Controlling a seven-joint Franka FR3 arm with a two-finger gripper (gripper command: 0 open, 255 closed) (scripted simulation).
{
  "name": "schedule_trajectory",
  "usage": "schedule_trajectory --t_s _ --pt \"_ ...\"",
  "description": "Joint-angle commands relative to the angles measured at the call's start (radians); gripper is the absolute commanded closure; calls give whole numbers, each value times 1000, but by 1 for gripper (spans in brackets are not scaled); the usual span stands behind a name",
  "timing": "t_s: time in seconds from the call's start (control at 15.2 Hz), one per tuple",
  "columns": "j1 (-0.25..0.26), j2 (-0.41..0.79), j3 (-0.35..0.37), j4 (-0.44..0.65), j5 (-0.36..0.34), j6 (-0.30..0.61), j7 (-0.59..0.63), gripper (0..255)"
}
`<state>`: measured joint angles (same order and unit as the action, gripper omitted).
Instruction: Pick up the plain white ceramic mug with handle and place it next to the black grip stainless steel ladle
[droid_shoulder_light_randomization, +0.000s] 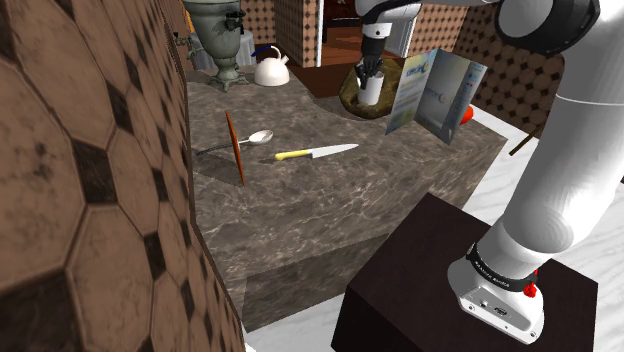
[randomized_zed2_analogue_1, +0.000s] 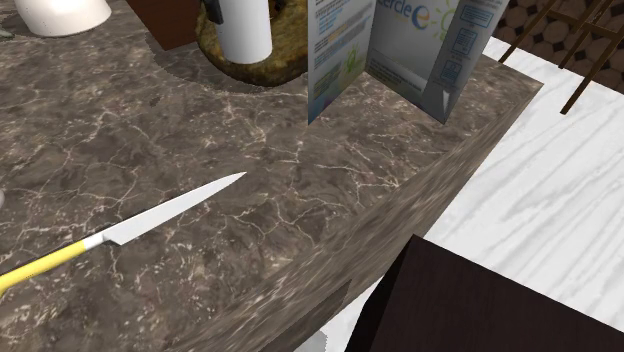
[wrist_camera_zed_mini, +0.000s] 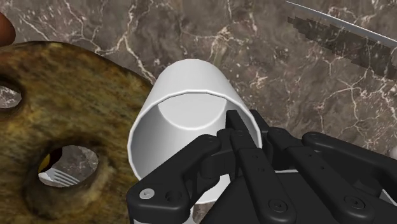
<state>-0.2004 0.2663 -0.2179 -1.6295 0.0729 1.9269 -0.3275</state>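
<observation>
Where the white mug hangs lifted beside the brown holed slab, the black jaws meet it from above, at the part of its rim farthest from the slab's holes.

Room for moving: from the slab toward the yellow-handled knife, the marbled tabletop lies bare. Beyond the knife, well apart from the slab, the ladle lies near the tiled wall, and a thin brown board stands upright across its handle. Just beside the slab on the other side stands a folded leaflet. The tabletop's edge runs just past it, with white floor and the dark stand below.

Jaws: drawn nearly together, the fingers clamp the mug's wall at the rim and touch nothing else.
</observation>
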Motion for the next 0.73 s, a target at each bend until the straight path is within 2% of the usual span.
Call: schedule_trajectory --t_s 0.0,0.59,0.66 --pt "1 -3 0 26 -1 -28 3 255" --pt "-2 -7 -2 130 -4 -136 6 255" --pt "11 -3 6 135 -6 -138 28 255"
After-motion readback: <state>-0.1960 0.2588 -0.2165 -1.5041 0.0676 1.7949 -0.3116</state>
